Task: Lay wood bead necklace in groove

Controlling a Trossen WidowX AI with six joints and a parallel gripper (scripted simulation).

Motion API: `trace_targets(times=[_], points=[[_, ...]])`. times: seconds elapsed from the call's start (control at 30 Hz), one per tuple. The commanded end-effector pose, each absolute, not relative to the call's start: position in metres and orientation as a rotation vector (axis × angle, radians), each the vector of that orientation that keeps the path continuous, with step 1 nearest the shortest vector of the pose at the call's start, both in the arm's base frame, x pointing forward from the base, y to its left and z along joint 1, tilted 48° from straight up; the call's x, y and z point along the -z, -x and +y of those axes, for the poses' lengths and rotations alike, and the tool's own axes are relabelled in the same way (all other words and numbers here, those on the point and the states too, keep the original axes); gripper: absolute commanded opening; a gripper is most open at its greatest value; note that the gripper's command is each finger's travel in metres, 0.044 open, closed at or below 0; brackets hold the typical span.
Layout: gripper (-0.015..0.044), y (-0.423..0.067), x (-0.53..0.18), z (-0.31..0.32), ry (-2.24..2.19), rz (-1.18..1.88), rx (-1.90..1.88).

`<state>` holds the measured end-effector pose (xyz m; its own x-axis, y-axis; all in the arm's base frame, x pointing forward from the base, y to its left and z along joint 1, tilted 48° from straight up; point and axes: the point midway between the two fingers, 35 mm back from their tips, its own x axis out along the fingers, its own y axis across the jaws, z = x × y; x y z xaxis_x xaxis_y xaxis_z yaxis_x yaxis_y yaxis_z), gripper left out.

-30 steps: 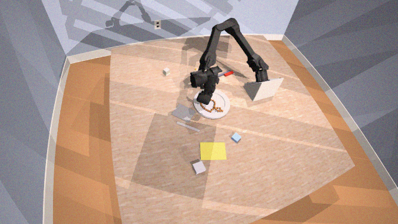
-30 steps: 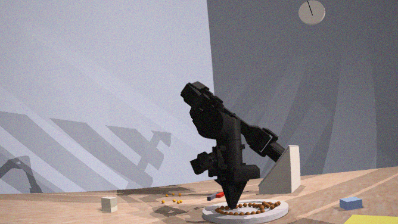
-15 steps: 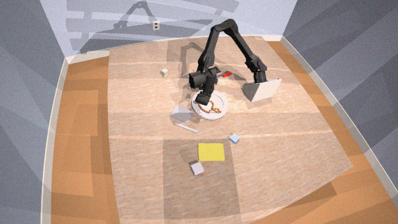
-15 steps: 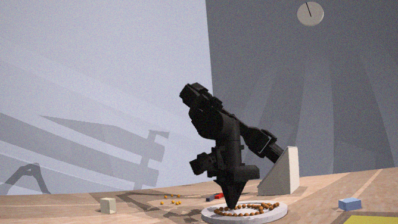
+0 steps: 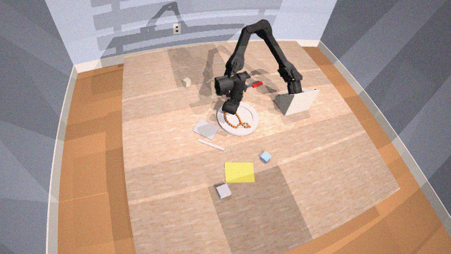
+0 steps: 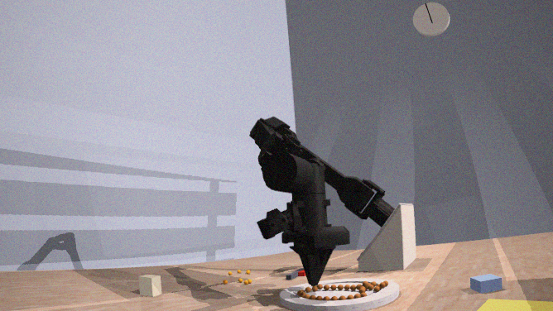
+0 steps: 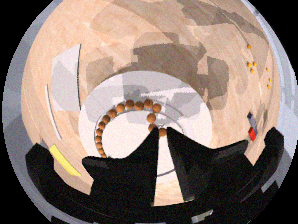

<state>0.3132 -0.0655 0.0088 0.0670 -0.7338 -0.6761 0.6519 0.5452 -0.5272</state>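
The round white bead board (image 5: 254, 116) (image 6: 385, 294) (image 7: 125, 139) lies on the wooden floor in front of the arm's base. The wood bead necklace (image 5: 237, 123) (image 6: 343, 288) (image 7: 105, 124) lies on the board in a loose curve, bunched towards one side. My gripper (image 5: 229, 111) (image 6: 313, 283) (image 7: 161, 131) points straight down at the board's far-left edge, with its tips right at the beads. It is shut on a bead at one end of the necklace. The end bead shows at the fingertips.
A grey wedge (image 5: 297, 101) (image 6: 391, 241) carries the arm's base. A red and blue piece (image 5: 256, 84) (image 6: 298, 273), loose orange beads (image 6: 240, 278), a cream cube (image 5: 186, 82) (image 6: 150, 285), a grey pad (image 5: 206, 129), a white stick (image 5: 210, 144), a blue cube (image 5: 265, 157) (image 6: 486, 283) and a yellow sheet (image 5: 239, 172) lie around.
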Motion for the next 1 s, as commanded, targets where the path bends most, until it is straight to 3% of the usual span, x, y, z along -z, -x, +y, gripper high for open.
trace_targets(times=[0.0,0.97], points=[[0.0,-0.304,-0.017,-0.075,0.097,1.082,1.049],[0.0,-0.298,-0.018,-0.087,0.098,1.081,1.05]])
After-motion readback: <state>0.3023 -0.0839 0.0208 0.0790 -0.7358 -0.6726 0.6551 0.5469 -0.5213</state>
